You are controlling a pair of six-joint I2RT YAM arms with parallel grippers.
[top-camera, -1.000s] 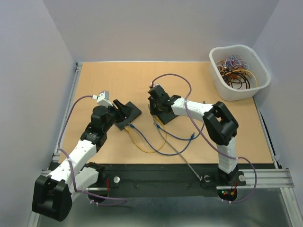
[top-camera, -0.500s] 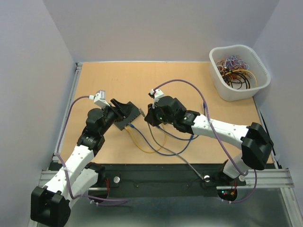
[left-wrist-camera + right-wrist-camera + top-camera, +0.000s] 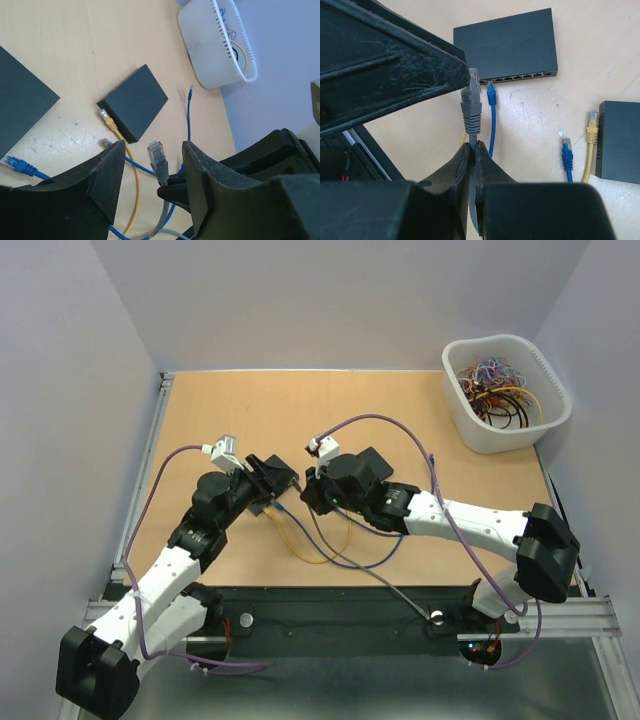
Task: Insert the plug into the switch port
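Observation:
My right gripper (image 3: pixel 472 146) is shut on a grey cable just below its grey plug (image 3: pixel 471 100), which it holds upright above the table. My left gripper (image 3: pixel 154 150) is open, with one finger on each side of the same grey plug (image 3: pixel 159 160) and not touching it. The black switch (image 3: pixel 505 45) lies beyond, its port row facing me, with a blue plug (image 3: pixel 491 92) lying loose in front of it. In the top view both grippers meet over the table's middle left, the left gripper (image 3: pixel 270 475) beside the right gripper (image 3: pixel 306 492); the switch (image 3: pixel 260 504) is mostly hidden under them.
A second black box (image 3: pixel 620 140) with a yellow plug (image 3: pixel 592 122) at its edge lies to the right, a loose blue plug (image 3: pixel 566 150) next to it. Yellow and blue cables (image 3: pixel 330 550) loop on the table. A white bin (image 3: pixel 505 390) of cables stands back right.
My right arm has swung left and stretched out, carrying the grey plug up to my left gripper. My left gripper has shifted slightly right, so the plug now stands between its open fingers.

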